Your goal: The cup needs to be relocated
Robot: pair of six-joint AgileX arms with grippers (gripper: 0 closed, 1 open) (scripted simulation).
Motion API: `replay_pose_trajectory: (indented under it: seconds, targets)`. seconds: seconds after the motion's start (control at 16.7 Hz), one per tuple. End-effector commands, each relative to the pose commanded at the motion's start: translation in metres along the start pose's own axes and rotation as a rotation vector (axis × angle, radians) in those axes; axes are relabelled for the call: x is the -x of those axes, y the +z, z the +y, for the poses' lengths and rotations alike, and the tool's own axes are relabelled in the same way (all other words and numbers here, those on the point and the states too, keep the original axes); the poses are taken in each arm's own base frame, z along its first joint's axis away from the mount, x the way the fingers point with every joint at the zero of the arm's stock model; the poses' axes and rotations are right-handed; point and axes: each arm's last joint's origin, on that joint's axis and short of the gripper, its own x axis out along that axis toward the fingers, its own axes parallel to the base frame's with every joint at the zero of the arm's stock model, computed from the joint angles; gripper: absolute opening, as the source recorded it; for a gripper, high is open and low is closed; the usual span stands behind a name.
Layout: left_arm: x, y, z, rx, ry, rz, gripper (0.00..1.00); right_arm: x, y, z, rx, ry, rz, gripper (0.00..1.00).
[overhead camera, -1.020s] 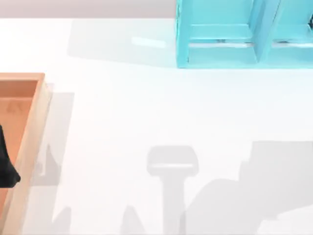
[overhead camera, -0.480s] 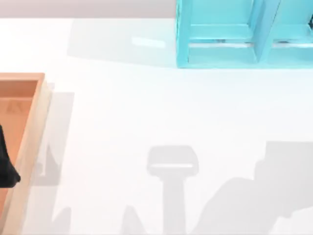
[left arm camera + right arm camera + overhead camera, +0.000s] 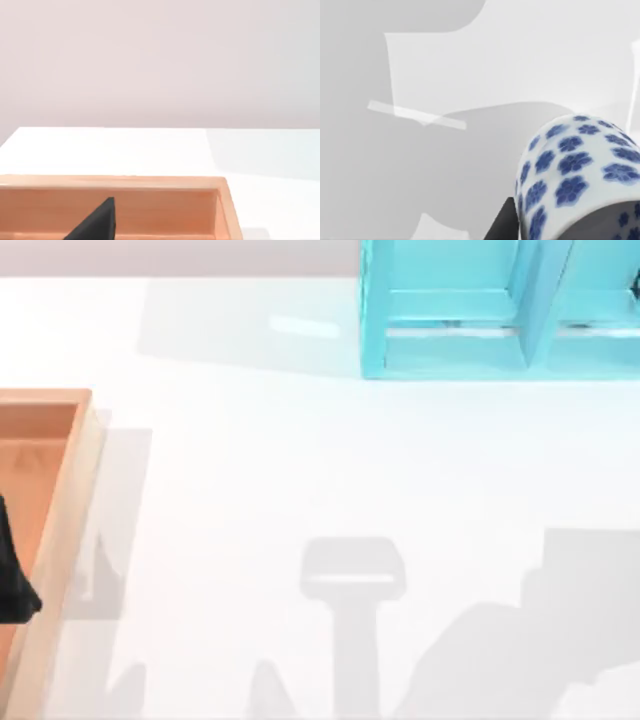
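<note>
The cup (image 3: 575, 170) is white with blue flowers and sits very close in the right wrist view, lifted above the white table (image 3: 470, 75). One black finger (image 3: 501, 226) of my right gripper lies against the cup's side, so the gripper is shut on it. The cup's far side and the other finger are hidden. My left gripper (image 3: 12, 585) hangs over the wooden tray (image 3: 62, 510) at the table's left edge. Its black tip (image 3: 96, 223) rises in front of the tray's far wall in the left wrist view.
A turquoise shelf unit (image 3: 450, 340) stands at the back right of the table. The wooden tray's rim (image 3: 125, 181) runs across the left wrist view. Arm shadows (image 3: 352, 580) fall on the front middle and front right of the white tabletop.
The large shadow at the front right slid to the right during the first half second, then held still. The left arm and tray have not moved.
</note>
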Motion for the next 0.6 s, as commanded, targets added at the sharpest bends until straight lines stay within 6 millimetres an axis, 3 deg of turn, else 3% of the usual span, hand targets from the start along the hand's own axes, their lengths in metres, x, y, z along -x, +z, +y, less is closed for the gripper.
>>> replay_pose_trajectory:
  seconds: [0.24,0.6]
  targets:
    - [0.0,0.0,0.0,0.0,0.0,0.0,1.0,0.0,0.0,0.0,0.0,0.0,0.0,0.98]
    - [0.0,0.0,0.0,0.0,0.0,0.0,1.0,0.0,0.0,0.0,0.0,0.0,0.0,1.0]
